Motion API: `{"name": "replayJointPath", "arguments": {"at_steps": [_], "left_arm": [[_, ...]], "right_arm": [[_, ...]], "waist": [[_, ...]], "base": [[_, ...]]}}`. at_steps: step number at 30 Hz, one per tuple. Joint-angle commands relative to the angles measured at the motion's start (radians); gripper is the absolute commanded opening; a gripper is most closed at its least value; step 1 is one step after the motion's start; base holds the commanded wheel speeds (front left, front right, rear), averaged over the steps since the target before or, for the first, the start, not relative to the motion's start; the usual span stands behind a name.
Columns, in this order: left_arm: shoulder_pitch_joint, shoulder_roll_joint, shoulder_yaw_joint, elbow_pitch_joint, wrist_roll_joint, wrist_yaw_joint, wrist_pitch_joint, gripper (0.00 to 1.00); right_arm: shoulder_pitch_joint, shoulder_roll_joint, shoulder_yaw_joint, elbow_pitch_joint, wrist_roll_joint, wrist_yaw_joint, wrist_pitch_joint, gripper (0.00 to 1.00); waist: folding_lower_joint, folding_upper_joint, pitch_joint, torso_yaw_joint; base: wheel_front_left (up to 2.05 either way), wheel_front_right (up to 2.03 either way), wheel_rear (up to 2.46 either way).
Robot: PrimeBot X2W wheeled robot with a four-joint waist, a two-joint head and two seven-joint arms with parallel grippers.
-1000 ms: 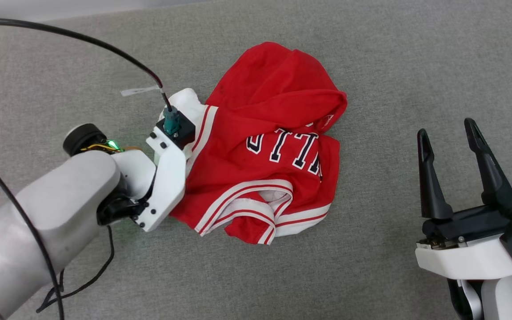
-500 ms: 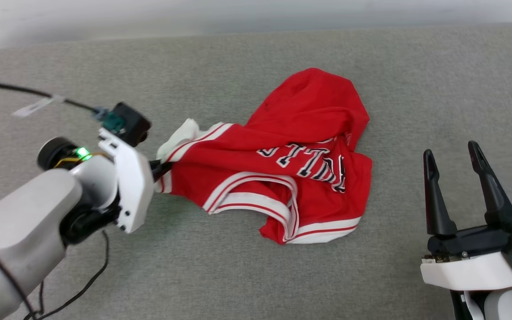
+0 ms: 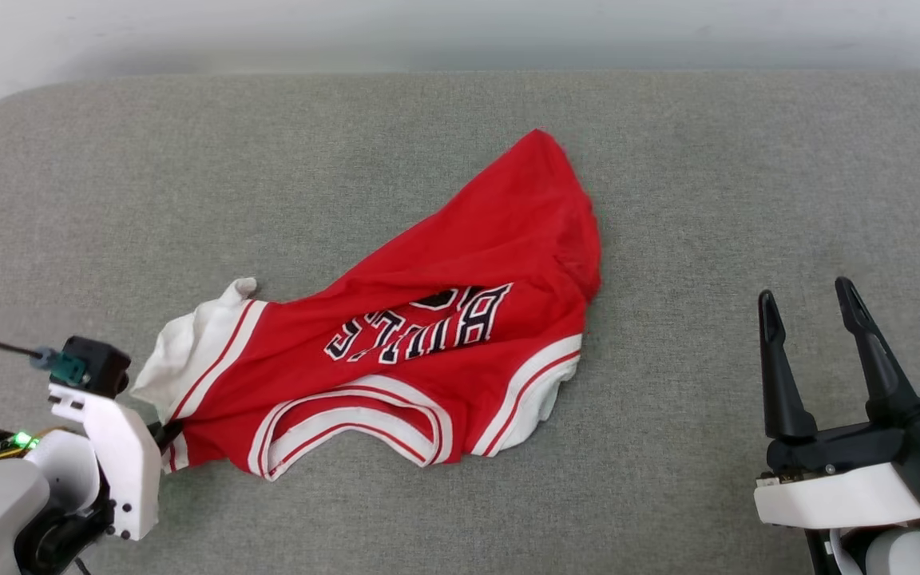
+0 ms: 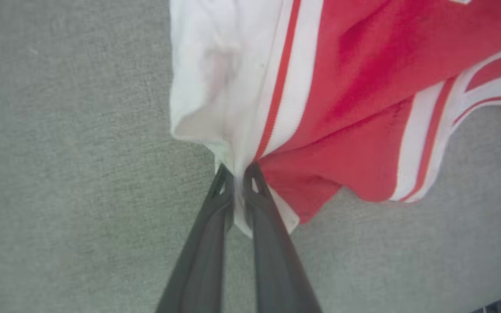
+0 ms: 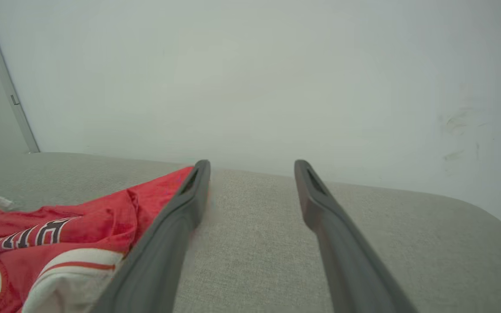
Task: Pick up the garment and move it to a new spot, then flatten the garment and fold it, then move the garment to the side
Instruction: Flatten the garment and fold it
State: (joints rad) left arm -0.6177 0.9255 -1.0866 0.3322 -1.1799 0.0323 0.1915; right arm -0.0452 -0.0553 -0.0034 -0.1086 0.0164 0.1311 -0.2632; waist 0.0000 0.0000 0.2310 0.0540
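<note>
1. left gripper: fingers pressed together, pinching a bunched fold of the garment, right where the white sleeve meets the red body; cloth gathers at the fingertips and fans out beyond them
2. right gripper: fingers spread wide, nothing between them; the garment lies off to its left finger's side, apart from it (its wrist view overlaps the red edge with that finger, but the head view shows a gap)
3. progress, my read: grasp made, so this is the move-to-a-new-spot step; the garment is not lifted clear; most of it rests on the cushion, strung out diagonally away from the pinch
4. left to do: set down, flatten, fold, move aside; none of it started as far as I can see; far end is creased and lapped over, lettering partly tucked under a fold, neckline trim lying nearest the robot
5. surface: grey woven upholstery, rounded corners, looks soft; I'd expect it to drag on cloth
6. room: plain pale wall right behind the cushion's far edge; faint scuffs on it beyond the right gripper's right finger; a pale vertical trim strip far off past its left finger
</note>
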Motion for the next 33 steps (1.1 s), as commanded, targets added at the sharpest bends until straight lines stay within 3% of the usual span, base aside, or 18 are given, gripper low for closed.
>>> {"name": "replayJointPath", "arguments": {"at_steps": [1, 2, 4, 11, 17, 19, 26, 33], "left_arm": [[0.017, -0.007, -0.006, 0.023, 0.002, 0.005, 0.000, 0.00], [0.020, -0.014, -0.007, 0.039, 0.003, 0.005, -0.006, 0.00], [0.008, -0.027, -0.001, 0.064, 0.017, 0.010, -0.037, 1.00], [-0.092, -0.008, 0.008, 0.044, 0.135, 0.031, -0.114, 1.00], [-0.197, 0.035, 0.028, -0.128, 0.217, 0.076, -0.100, 1.00], [-0.230, 0.029, 0.029, -0.195, 0.233, 0.072, -0.081, 1.00], [-0.322, -0.037, -0.040, -0.380, 0.296, 0.018, 0.058, 1.00], [-0.348, -0.126, -0.135, -0.417, 0.278, -0.066, 0.235, 1.00]], "right_arm": [[0.009, 0.004, 0.000, 0.005, -0.005, -0.001, -0.002, 1.00], [0.008, 0.004, 0.002, 0.009, -0.007, -0.001, -0.002, 1.00], [0.010, 0.002, 0.002, 0.016, -0.008, -0.001, -0.002, 1.00], [0.027, 0.003, -0.004, 0.023, -0.006, -0.001, -0.002, 1.00], [0.038, 0.005, -0.006, 0.015, 0.001, -0.001, -0.002, 1.00], [0.039, 0.005, -0.004, 0.014, 0.003, -0.001, -0.002, 1.00], [0.020, 0.006, 0.007, 0.008, 0.008, -0.001, -0.002, 1.00], [-0.003, 0.005, 0.011, 0.003, 0.007, -0.001, -0.002, 1.00]], "waist": [[0.0000, 0.0000, 0.000, -0.001], [0.0000, 0.0000, -0.001, -0.002], [0.0000, 0.0000, -0.007, -0.001], [0.0000, 0.0000, -0.049, 0.005], [0.0000, 0.0000, -0.074, 0.006], [0.0000, 0.0000, -0.078, 0.003], [0.0000, 0.0000, -0.070, -0.023], [0.0000, 0.0000, -0.039, -0.071]], "base": [[0.00, 0.00, 0.00], [0.00, 0.00, 0.00], [0.00, 0.00, 0.00], [0.00, 0.00, 0.00], [0.00, 0.00, 0.00], [0.00, 0.00, 0.00], [0.00, 0.00, 0.00], [0.00, 0.00, 0.00]]}}
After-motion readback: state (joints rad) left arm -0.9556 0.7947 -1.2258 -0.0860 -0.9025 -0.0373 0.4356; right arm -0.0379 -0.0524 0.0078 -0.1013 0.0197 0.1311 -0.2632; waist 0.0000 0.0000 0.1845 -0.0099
